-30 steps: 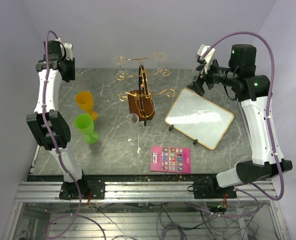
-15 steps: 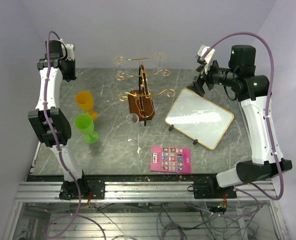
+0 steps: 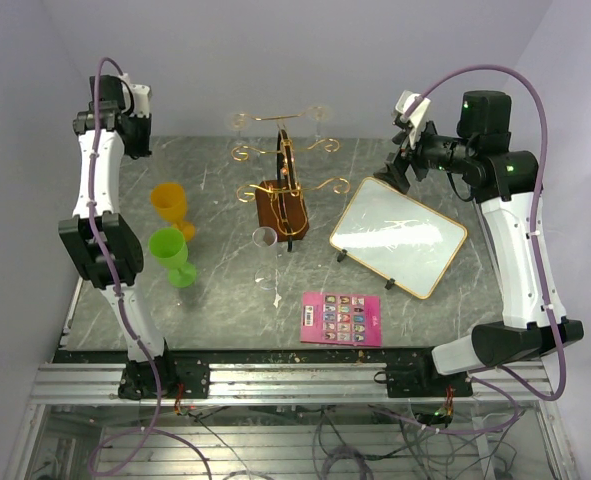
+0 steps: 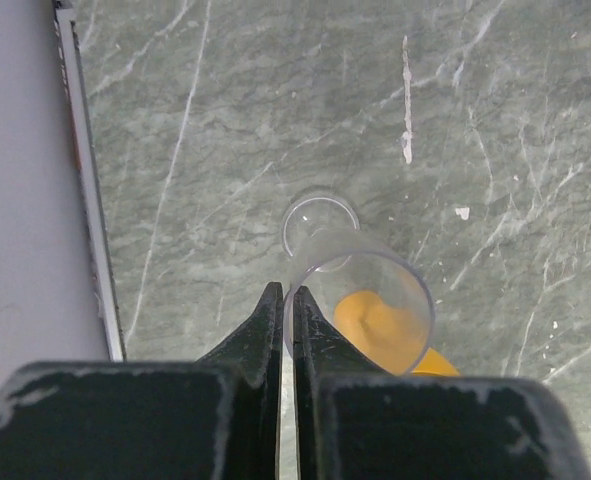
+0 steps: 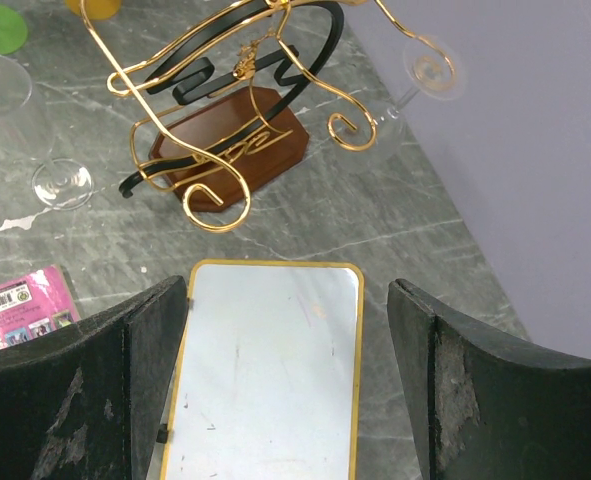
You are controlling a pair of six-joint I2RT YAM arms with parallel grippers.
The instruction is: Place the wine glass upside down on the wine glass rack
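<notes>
Pinching the rim of a clear wine glass [image 4: 360,285], the left gripper [image 4: 286,295] is clamped tight, the glass standing behind an orange cup [image 3: 168,203]. The rack [image 3: 278,207] stands well apart, mid-table. The right gripper [image 5: 285,370] gapes wide, empty, over a gold-framed board [image 3: 400,235].

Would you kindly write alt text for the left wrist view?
The left gripper is shut on the rim of a clear wine glass, seen from above over the grey marbled table. An orange cup shows through the glass.
</notes>
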